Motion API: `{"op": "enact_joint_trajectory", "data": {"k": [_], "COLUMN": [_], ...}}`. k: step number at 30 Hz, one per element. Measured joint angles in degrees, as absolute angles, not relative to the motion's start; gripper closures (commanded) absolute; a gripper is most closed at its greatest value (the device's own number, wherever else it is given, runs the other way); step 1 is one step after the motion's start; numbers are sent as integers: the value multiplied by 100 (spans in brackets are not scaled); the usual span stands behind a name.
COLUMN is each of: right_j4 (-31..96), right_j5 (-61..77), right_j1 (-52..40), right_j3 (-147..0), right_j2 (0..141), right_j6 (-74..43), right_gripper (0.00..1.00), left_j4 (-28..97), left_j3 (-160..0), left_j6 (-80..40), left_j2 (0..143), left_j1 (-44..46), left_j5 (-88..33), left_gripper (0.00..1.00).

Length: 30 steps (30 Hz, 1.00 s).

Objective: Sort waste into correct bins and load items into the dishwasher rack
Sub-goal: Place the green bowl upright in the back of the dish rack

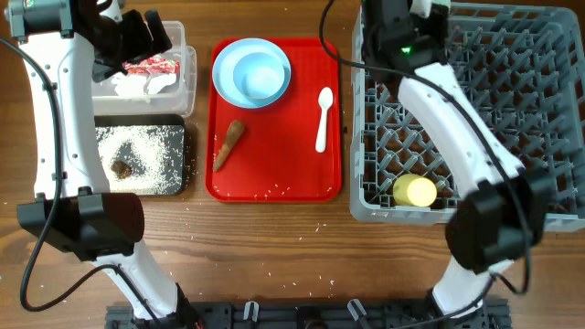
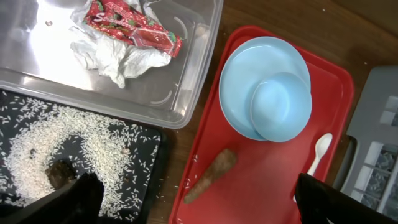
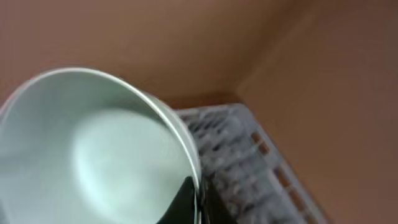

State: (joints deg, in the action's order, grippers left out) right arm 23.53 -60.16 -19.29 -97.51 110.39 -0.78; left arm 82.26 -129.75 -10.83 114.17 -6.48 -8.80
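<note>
Your right tool is pinching the white bowl by its rim, with one finger inside and one outside. An edge grip like this is sensible, I think, because the bowl can then be put down on its side between the pegs. The bowl hangs tilted above a corner of the grey dishwasher rack, not yet resting in it. The yellow cup lies already in the rack, near the front edge, so you should choose a row away from it.

Your left tool is spread wide and holds nothing. It hovers over the border between the bins and the red serving tray.

In the clear tub lie the red-and-white wrapper and the crumpled tissue, touching each other. The black tray carries the rice grains and the brown food lump, so this one seems to be the food bin.

The brown tapered stick lies on the red tray, just beside the black tray. I judge it is the last large piece of waste, and the open left tool is well placed for it.

The pale-blue plate, the teal bowl standing on it and the white spoon wait on the red tray. A few grains are scattered on the desk.
</note>
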Motion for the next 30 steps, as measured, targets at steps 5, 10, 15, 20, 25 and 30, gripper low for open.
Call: {"op": "enact_joint_trajectory", "data": {"k": [5, 10, 15, 20, 25, 30], "right_j4": [851, 263, 471, 659, 812, 1267], "right_j5": [-6329, -6381, -6418, -6525, -6657, -6796], "right_j1": [-1933, -1918, -1896, -1852, -1964, -2423], "right_j3": [-9734, -9730, -9732, -9732, -9743, -9745], "right_j2": [11760, 12230, 12350, 12621, 12623, 12645], "right_j6": [1702, 2650, 2873, 2945, 2950, 2998], "right_gripper": [96, 96, 96, 96, 92, 0], "left_j4": [8217, 8219, 8219, 8219, 8217, 8219], "left_j3": [-12975, -12975, -12975, -12975, -12975, -12975], "left_j6": [-1081, -1081, -1081, -1081, -1081, -1081], "left_j2": [11417, 11417, 11417, 11417, 11417, 11417], "left_j1": [-648, -648, -648, -648, -648, -648], "left_j5": [-849, -836, -836, -836, -836, -836], "left_gripper": [0, 0, 0, 0, 0, 0]}}
